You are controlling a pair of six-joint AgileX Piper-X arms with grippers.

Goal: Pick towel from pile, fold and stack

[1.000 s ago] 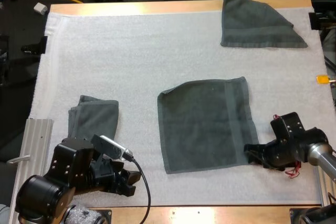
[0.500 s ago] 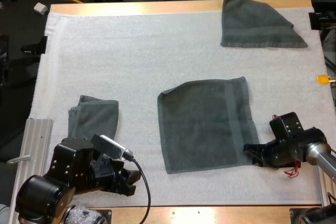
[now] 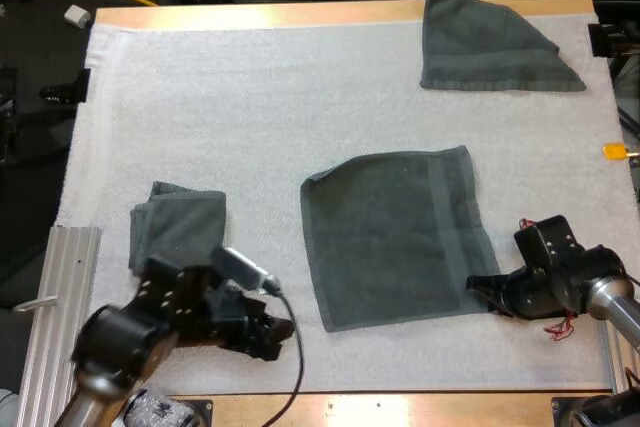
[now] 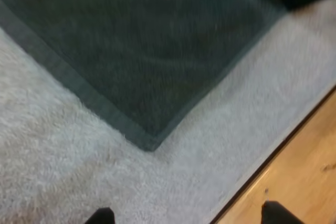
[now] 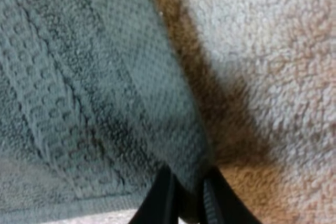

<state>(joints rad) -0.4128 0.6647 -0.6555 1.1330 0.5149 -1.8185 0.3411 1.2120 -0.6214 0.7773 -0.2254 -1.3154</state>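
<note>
At the near right corner of the spread towel [image 3: 395, 237], the right gripper [image 3: 478, 287] is clamped on the hem, pinching the cloth from both sides. Just off that towel's near left corner, the left gripper [image 3: 272, 335] hovers over the white mat [image 3: 250, 97], fingers parted and touching nothing. Left of the spread towel lies a folded towel [image 3: 178, 227]. Beyond it, toward the bench's [image 3: 300, 15] far right, rests a draped towel [image 3: 490, 42].

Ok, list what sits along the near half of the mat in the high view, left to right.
The folded towel → left gripper → spread towel → right gripper, at that towel's near right corner.
</note>
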